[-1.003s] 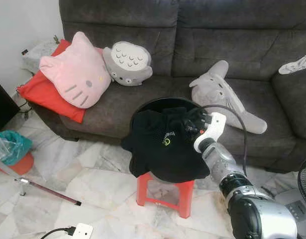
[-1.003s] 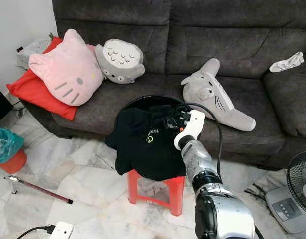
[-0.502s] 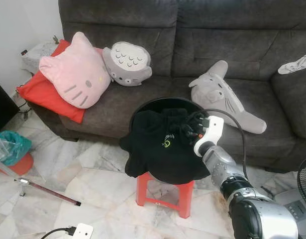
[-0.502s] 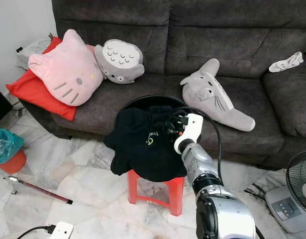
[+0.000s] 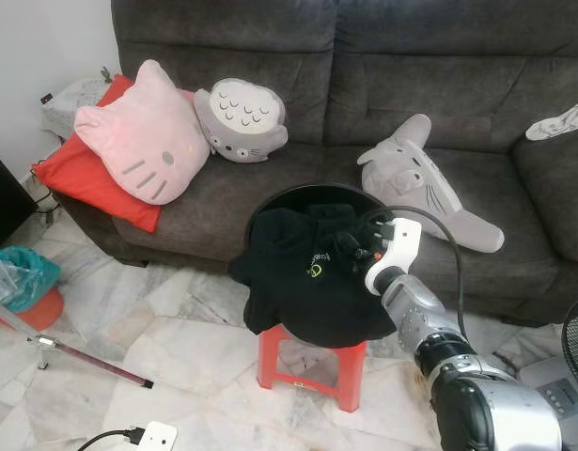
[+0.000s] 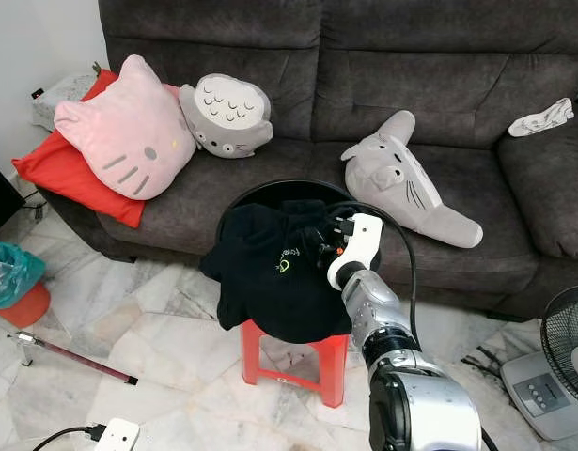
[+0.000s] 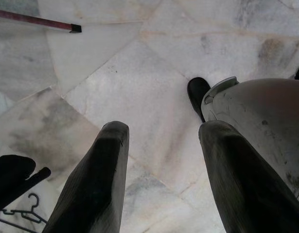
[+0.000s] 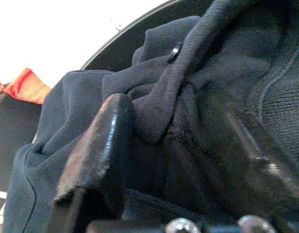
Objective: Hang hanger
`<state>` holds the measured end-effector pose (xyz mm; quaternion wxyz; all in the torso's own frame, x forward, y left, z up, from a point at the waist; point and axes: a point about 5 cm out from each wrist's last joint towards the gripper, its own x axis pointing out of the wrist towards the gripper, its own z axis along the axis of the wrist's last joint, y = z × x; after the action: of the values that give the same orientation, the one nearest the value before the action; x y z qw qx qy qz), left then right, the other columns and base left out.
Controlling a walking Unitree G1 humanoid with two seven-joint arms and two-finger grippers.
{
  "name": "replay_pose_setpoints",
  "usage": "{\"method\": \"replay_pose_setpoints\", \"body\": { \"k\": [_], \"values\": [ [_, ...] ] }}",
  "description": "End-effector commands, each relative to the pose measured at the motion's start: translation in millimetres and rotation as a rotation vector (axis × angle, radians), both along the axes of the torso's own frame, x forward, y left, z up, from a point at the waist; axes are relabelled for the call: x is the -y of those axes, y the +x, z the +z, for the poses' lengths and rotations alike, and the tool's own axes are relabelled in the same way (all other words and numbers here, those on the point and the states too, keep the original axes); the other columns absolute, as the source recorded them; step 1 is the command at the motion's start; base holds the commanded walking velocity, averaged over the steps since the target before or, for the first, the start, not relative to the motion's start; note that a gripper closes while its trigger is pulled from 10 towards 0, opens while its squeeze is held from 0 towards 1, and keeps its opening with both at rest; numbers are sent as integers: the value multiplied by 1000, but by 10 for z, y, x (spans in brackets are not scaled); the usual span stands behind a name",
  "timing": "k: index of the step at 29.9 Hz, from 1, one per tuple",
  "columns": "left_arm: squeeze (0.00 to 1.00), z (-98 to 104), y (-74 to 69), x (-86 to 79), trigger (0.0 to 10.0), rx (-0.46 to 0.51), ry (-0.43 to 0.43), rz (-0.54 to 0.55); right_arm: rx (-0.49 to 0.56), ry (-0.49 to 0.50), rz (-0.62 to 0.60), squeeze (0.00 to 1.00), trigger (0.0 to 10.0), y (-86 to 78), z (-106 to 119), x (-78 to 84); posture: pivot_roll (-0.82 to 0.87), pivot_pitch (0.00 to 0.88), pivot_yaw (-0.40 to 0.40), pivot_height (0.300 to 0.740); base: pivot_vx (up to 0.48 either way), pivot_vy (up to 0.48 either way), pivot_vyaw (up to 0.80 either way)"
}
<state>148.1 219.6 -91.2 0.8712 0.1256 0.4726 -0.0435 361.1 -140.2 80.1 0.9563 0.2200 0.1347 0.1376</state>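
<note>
Hanger [image 7: 18,213] lies on floor; right end effector [image 5: 352,246] is open at black garment [image 5: 303,272].

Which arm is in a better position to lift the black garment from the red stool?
The right. The right gripper is already at the black garment on the red stool, with cloth between its fingers. The left gripper hangs open over the floor.
</note>
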Motion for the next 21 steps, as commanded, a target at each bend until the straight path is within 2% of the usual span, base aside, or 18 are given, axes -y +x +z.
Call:
{"method": "replay_pose_setpoints", "body": {
  "k": [1,7,13,14,15,21],
  "values": [
    [0,-16,-71,-52,10000,-23,15,-5,43,23,6,1000,10000,5,43,-27,-32,38,50,740,0,0,0],
    [0,-16,-70,-50,10000,-22,14,-5,86,52,12,1000,10000,17,96,-39,-37,36,52,740,0,0,0],
    [0,-16,-69,-49,10000,-23,14,-5,194,104,40,1000,10000,2,191,-78,-37,35,51,740,0,0,0],
    [0,-16,-69,-48,10000,-22,14,-5,213,113,39,961,10000,-4,207,-77,-37,35,51,740,0,0,0],
    [0,-16,-68,-48,10000,-22,14,-4,236,134,27,0,10000,-14,225,-67,-37,35,50,740,0,0,0],
    [0,-16,-66,-47,10000,-22,13,-4,294,195,-16,0,10000,-88,249,-14,-41,33,51,740,0,0,0]
  ]
}}
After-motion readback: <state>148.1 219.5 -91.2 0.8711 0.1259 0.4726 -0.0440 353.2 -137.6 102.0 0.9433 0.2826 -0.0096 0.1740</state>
